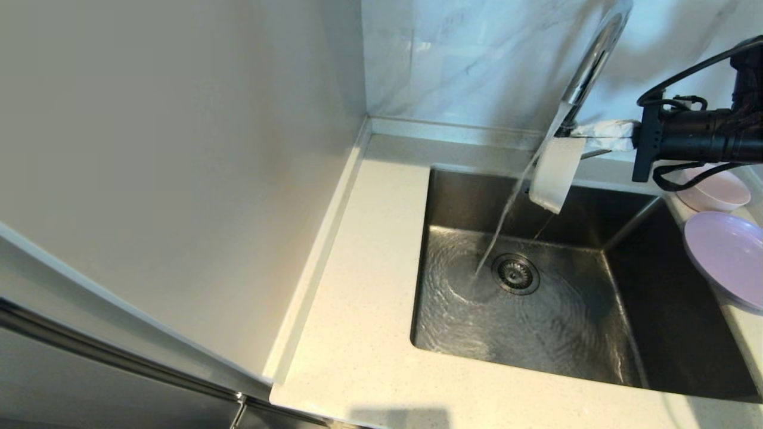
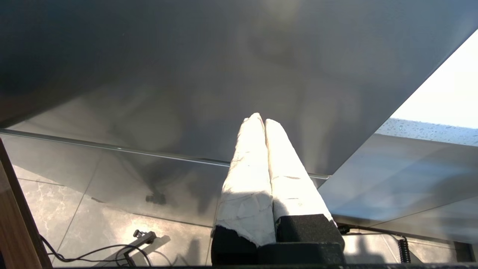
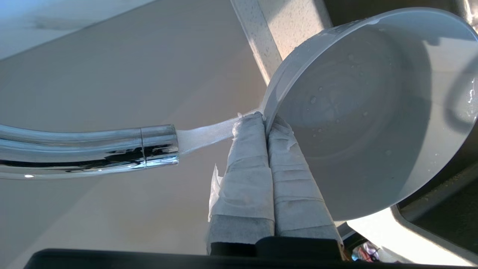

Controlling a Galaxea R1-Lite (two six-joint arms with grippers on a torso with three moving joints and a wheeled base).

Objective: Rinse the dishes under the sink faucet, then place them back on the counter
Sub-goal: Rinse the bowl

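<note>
Cream speckled counter (image 1: 363, 286) wraps a steel sink (image 1: 644, 310) set against a grey-veined marble wall (image 1: 477, 59). At the upper right of the head view, the right gripper (image 1: 587, 144) has its taped fingers (image 3: 257, 175) pinched tight on the rim of a greyish-white dish (image 1: 556, 174), which hangs tilted on edge over the rear of the basin. Just above it, the chrome faucet (image 1: 590, 59) pours water (image 1: 506, 214); the stream strikes by the dish's rim and the fingertips, then slants down to the sink floor beside the round drain strainer (image 1: 515, 274), spreading ripples. Droplets cling to the inside of the dish in the right wrist view. At the right edge of the head view, a pale pink bowl (image 1: 718, 192) sits on the counter behind a lavender plate (image 1: 727, 256), whose edge overhangs the sink. The left gripper (image 2: 263, 121), its two wrapped fingers pressed together around nothing, points toward a grey cabinet panel (image 2: 186, 74) above a tiled floor (image 2: 104, 216).
</note>
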